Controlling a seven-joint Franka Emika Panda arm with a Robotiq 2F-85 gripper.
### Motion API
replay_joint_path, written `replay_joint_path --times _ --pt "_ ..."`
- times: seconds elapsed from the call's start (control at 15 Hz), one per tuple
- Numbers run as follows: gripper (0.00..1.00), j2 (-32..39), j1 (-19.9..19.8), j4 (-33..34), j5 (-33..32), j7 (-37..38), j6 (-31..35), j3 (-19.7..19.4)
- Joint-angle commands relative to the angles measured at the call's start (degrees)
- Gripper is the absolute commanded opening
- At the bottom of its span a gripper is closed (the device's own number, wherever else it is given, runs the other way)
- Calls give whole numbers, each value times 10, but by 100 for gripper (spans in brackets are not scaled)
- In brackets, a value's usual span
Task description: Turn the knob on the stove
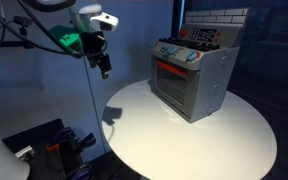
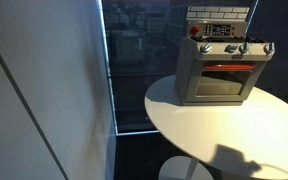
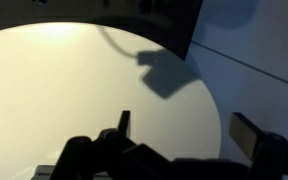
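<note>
The silver-grey toy stove (image 1: pixel 192 78) stands on the round white table (image 1: pixel 134 125), with a red oven handle, light-blue knobs (image 1: pixel 192 57) along its front and black burners on top. It also shows in an exterior view (image 2: pixel 219 65) with its knobs (image 2: pixel 241 47). My gripper (image 1: pixel 104 68) hangs in the air to the left of the stove, well apart from it, above the table's edge. In the wrist view the gripper (image 3: pixel 184 135) is open and empty over the white tabletop (image 3: pixel 74 80). The stove is almost out of the wrist view.
The table (image 2: pixel 224 125) is round with a curved edge and dark floor beyond it. A grey wall panel (image 2: pixel 44 90) and a dark window fill one side. Cables and dark gear (image 1: pixel 54 140) lie low beside the table. The gripper's shadow (image 3: pixel 164 72) falls on the tabletop.
</note>
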Motion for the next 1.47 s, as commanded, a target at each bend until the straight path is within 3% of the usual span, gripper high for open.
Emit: replay_joint_path --times 0.0,0.73,1.4 --pt "100 0 -7 1 4 -3 -3 6" --pt "100 13 -18 49 1 8 30 8" --pt "100 86 -61 150 -44 47 156 31"
